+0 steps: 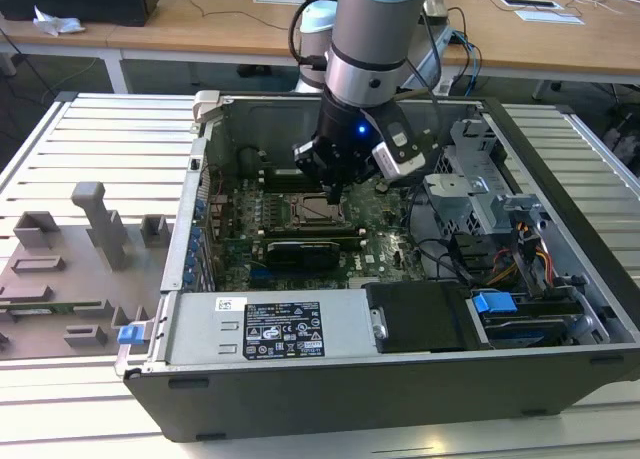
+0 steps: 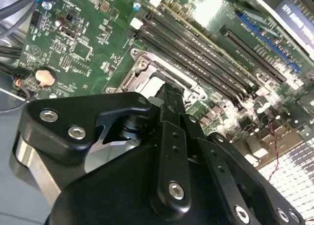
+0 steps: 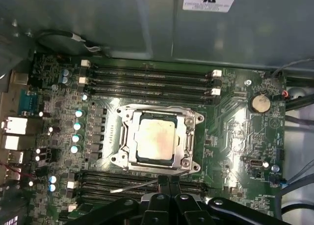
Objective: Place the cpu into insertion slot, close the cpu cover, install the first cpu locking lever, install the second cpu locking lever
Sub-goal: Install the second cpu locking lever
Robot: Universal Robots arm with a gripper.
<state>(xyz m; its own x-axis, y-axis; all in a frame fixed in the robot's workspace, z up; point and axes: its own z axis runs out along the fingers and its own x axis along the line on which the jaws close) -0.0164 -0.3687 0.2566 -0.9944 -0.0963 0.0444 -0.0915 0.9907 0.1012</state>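
Note:
In the first wrist view the cpu (image 3: 154,139), a pale silver square, lies in the insertion slot (image 3: 128,159) on the green motherboard. The cpu cover (image 3: 189,137) lies flat around it as a metal frame. A thin metal locking lever (image 3: 132,187) sticks out beside the slot's edge, close to my fingertips. My gripper (image 3: 169,182) is shut with nothing between its black fingers, just off that edge of the slot. The exterior view has the gripper (image 1: 334,191) hanging low inside the case, right above the slot (image 1: 320,211). In the second wrist view the fingers (image 2: 169,95) hide part of the slot (image 2: 142,73).
Long black memory slots (image 3: 152,75) run on both sides of the socket. A power supply (image 1: 270,329) fills the case's front, with a drive cage (image 1: 500,209) and cables (image 1: 470,259) on the exterior view's right. Grey fixtures (image 1: 100,224) stand on the table at its left.

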